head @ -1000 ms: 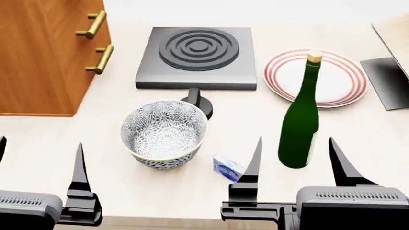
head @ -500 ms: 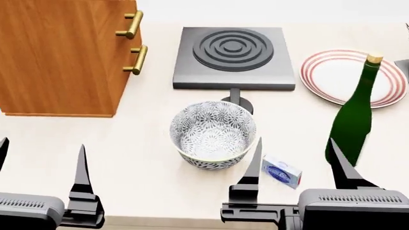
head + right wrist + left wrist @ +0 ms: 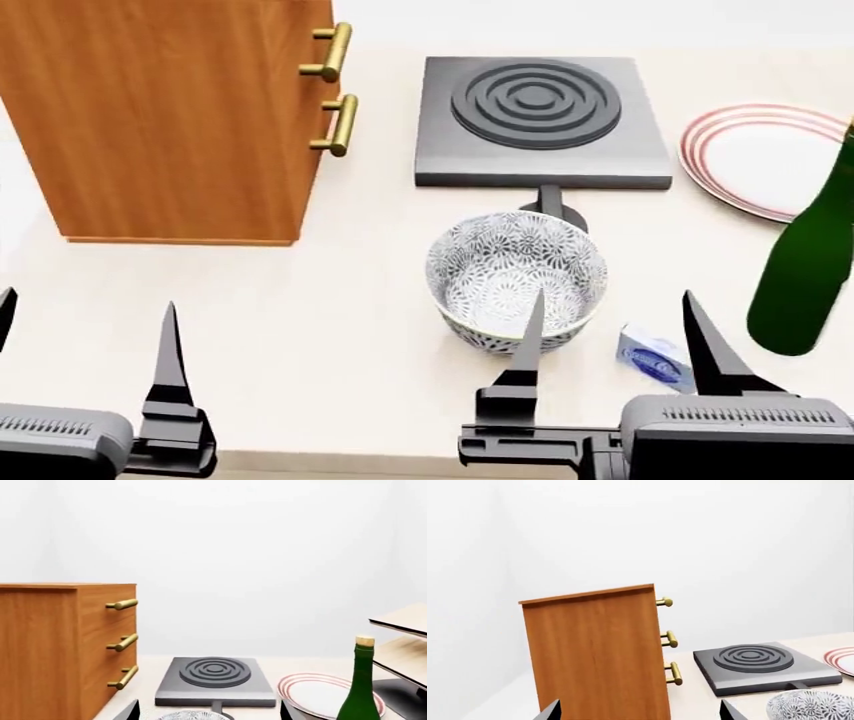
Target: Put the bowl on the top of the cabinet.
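Observation:
The bowl (image 3: 517, 280), deep, white with a grey leaf pattern, stands upright on the pale counter. The orange-brown cabinet (image 3: 174, 110) with brass handles stands to its far left. My right gripper (image 3: 613, 305) is open and empty, just short of the bowl, with its left finger in front of the bowl's near wall. My left gripper (image 3: 83, 320) is open and empty, near the counter's front edge and in front of the cabinet. The left wrist view shows the cabinet (image 3: 594, 650) and the bowl's rim (image 3: 814, 705). The right wrist view shows the bowl's rim (image 3: 193, 715) between the open fingers.
A dark hotplate (image 3: 541, 120) lies behind the bowl, its handle reaching the bowl's far side. A red-rimmed plate (image 3: 761, 160) and a green bottle (image 3: 807, 270) are to the right. A small blue box (image 3: 654, 360) lies beside the bowl. A pale wooden rack (image 3: 407, 640) stands at far right.
The whole scene has shifted to the right in the head view. The bowl has not moved on the counter but now appears in front of my right gripper. Both grippers stay open.

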Available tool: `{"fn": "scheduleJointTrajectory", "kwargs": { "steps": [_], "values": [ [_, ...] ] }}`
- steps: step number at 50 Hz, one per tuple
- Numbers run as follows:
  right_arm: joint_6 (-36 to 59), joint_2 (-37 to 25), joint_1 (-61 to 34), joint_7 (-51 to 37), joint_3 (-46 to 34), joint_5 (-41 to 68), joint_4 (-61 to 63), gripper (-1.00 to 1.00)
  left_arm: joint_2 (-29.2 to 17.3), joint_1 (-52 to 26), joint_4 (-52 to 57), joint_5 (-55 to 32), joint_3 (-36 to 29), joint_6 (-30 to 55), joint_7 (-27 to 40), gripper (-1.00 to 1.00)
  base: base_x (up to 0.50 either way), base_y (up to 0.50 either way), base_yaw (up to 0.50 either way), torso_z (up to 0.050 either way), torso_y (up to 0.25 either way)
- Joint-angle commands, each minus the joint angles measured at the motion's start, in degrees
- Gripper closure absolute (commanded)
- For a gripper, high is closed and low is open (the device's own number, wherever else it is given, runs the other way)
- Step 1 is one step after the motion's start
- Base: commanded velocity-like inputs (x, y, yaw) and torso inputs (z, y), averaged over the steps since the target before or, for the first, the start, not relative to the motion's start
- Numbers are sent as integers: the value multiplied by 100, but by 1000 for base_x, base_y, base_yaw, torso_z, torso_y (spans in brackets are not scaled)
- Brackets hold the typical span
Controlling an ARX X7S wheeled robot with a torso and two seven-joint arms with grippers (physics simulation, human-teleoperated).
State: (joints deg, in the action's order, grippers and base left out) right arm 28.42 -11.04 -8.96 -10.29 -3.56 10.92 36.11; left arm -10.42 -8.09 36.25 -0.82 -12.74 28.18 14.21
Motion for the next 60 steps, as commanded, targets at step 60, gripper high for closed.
{"fn": "scheduleJointTrajectory", "kwargs": {
  "steps": [60],
  "values": [
    [-186, -215, -4, -282, -249, 30, -200, -100, -218, 58, 157, -231, -104, -2, 267, -100, 0, 232, 0, 0, 0]
  ]
}}
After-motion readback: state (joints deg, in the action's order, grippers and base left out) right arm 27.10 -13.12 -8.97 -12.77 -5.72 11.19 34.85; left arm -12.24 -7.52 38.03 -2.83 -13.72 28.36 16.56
